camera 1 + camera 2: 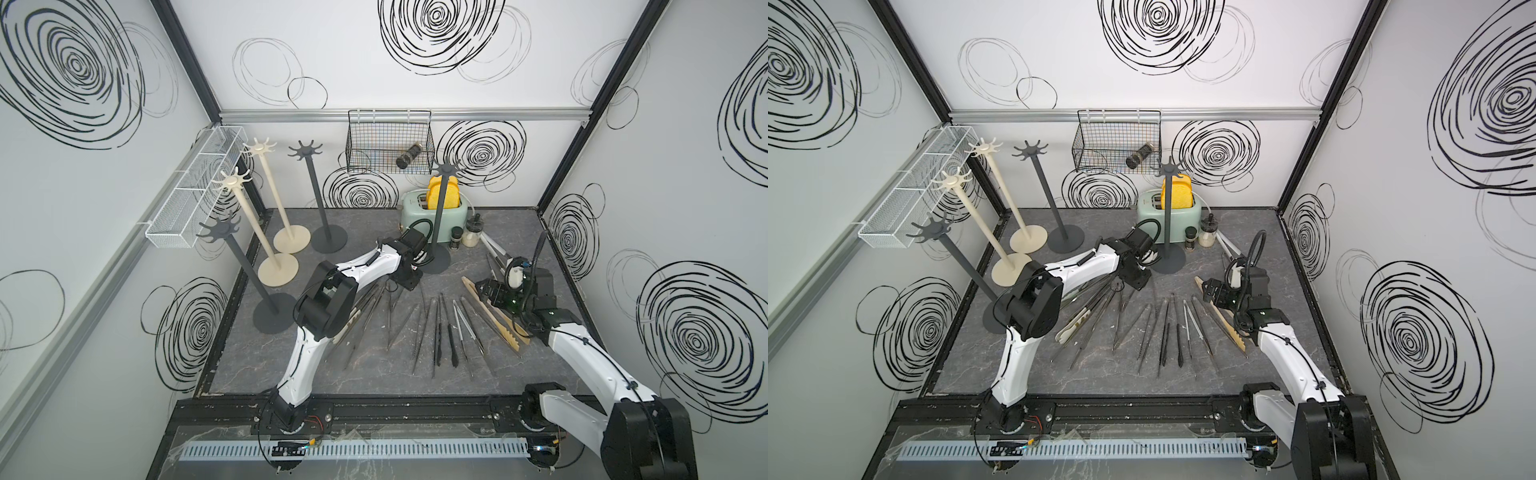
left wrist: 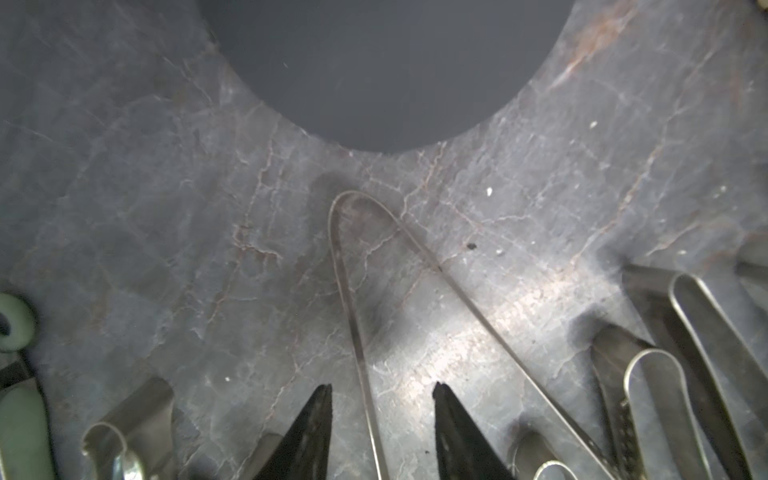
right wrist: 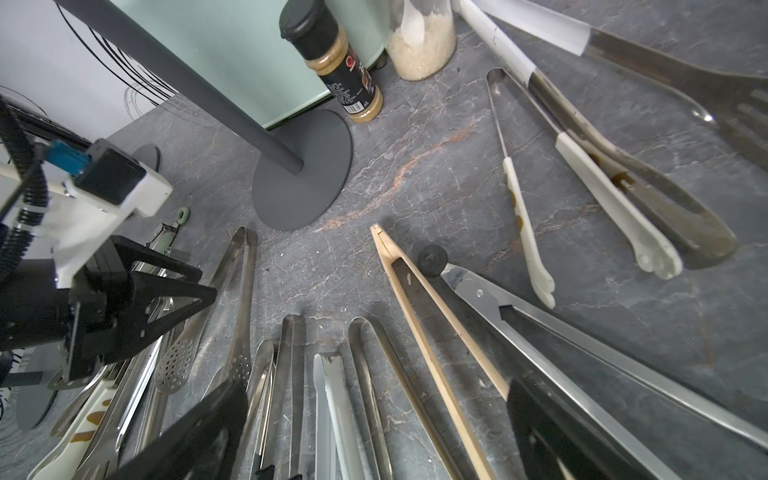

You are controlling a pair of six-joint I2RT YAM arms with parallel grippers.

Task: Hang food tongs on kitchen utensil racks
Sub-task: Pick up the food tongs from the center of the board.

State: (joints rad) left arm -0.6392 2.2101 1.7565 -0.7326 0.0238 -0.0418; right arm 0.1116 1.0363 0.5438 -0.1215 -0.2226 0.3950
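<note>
Several food tongs (image 1: 436,328) lie fanned out on the grey table, steel, black-tipped and wooden (image 1: 494,316). My left gripper (image 1: 409,282) hovers low at their far ends, beside the round base (image 2: 374,70) of a dark grey rack (image 1: 442,216). In the left wrist view it (image 2: 382,388) is open, with one arm of thin steel tongs (image 2: 351,316) lying between the jaws, untouched. My right gripper (image 1: 482,291) is wide open above the wooden tongs' far end; in its wrist view it (image 3: 374,399) holds nothing. Two cream racks (image 1: 270,195) and two more dark grey ones (image 1: 316,195) stand at the back left.
A mint toaster (image 1: 432,212) and two spice jars (image 1: 456,239) stand behind the nearest rack. More tongs (image 1: 494,249) lie by the right wall. A black wire basket (image 1: 388,141) hangs on the back wall, a white mesh basket (image 1: 195,191) on the left wall.
</note>
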